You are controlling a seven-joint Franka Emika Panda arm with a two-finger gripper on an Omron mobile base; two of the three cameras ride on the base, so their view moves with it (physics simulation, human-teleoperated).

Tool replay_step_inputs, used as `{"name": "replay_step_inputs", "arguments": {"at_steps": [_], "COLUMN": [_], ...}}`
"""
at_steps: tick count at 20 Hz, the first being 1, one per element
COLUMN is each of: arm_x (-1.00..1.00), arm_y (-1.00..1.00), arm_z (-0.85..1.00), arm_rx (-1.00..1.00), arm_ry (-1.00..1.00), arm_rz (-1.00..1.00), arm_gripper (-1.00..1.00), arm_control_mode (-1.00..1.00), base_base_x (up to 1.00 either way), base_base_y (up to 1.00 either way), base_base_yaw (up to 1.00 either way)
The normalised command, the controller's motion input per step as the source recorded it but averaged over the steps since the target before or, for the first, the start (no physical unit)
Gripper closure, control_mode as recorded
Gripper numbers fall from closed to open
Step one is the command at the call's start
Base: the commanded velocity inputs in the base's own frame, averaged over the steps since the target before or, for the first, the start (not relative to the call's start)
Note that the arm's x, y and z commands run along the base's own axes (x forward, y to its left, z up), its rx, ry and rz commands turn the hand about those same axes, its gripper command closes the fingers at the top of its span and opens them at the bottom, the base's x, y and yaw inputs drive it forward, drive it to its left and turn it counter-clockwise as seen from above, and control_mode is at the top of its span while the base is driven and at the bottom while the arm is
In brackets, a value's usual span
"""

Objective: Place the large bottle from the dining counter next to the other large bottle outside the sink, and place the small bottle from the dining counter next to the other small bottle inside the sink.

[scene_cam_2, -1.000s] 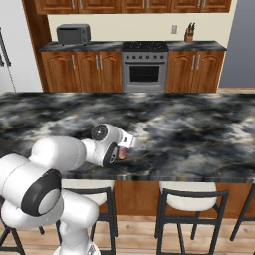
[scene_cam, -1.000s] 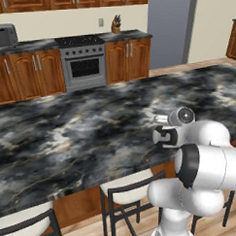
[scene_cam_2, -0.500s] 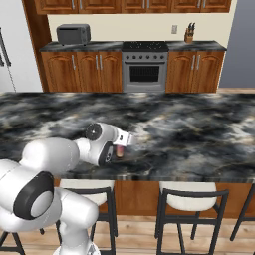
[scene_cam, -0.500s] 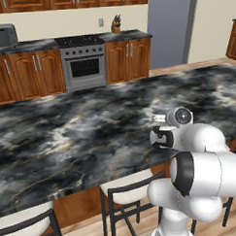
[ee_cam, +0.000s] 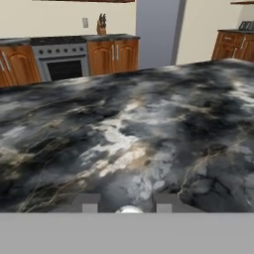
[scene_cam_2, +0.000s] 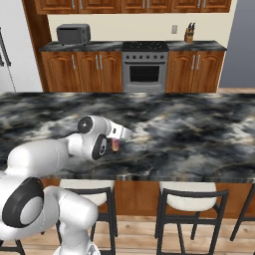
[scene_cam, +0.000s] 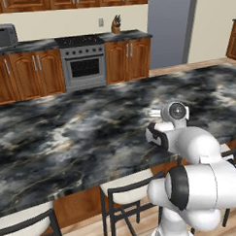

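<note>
My gripper (scene_cam_2: 117, 142) hangs low over the near edge of the dining counter (scene_cam_2: 189, 134), with the arm folded back close to the base. It is shut on the small bottle (scene_cam_2: 115, 145), which shows as a small pinkish-red patch just under the hand. In the hand view a pale rounded bit of the bottle (ee_cam: 130, 210) sits between the two fingertips (ee_cam: 90, 202). In the left base view the gripper (scene_cam: 152, 134) points left over the marbled top and hides the bottle. The large bottle, the other bottles and the sink are out of view.
Bar stools (scene_cam_2: 188, 195) stand under the counter's near edge beside the base. Across the floor runs a wall counter with a steel range (scene_cam_2: 145, 65), a microwave (scene_cam_2: 73, 34) and a knife block (scene_cam_2: 188, 35). A grey fridge (scene_cam: 168, 26) stands to the left of it.
The arm has folded in a little toward the base, carrying the gripper and the bottle slightly back along the counter's near edge. The grip is unchanged.
</note>
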Motion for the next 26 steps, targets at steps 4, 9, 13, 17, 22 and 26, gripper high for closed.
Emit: {"name": "replay_step_inputs", "arguments": {"at_steps": [4, 9, 13, 17, 22, 26], "arm_x": [0.00, 0.00, 0.00, 0.00, 0.00, 0.00], "arm_y": [0.13, 0.00, 0.00, 0.00, 0.00, 0.00], "arm_z": [0.07, 0.00, 0.00, 0.00, 0.00, 0.00], "arm_rx": [0.00, 0.00, 0.00, 0.00, 0.00, 0.00], "arm_ry": [0.00, 0.00, 0.00, 0.00, 0.00, 0.00], "arm_rz": [0.00, 0.00, 0.00, 0.00, 0.00, 0.00], "arm_gripper": [1.00, 1.00, 1.00, 1.00, 1.00, 1.00], "arm_control_mode": [-1.00, 1.00, 1.00, 1.00, 1.00, 1.00], "base_base_x": [0.00, -0.06, -0.63, -0.94, -0.55, -0.07], "base_base_y": [0.00, 0.03, 0.00, 0.00, 0.00, -0.02], "base_base_yaw": [0.00, 0.00, 0.00, 0.00, -0.08, -0.36]}}
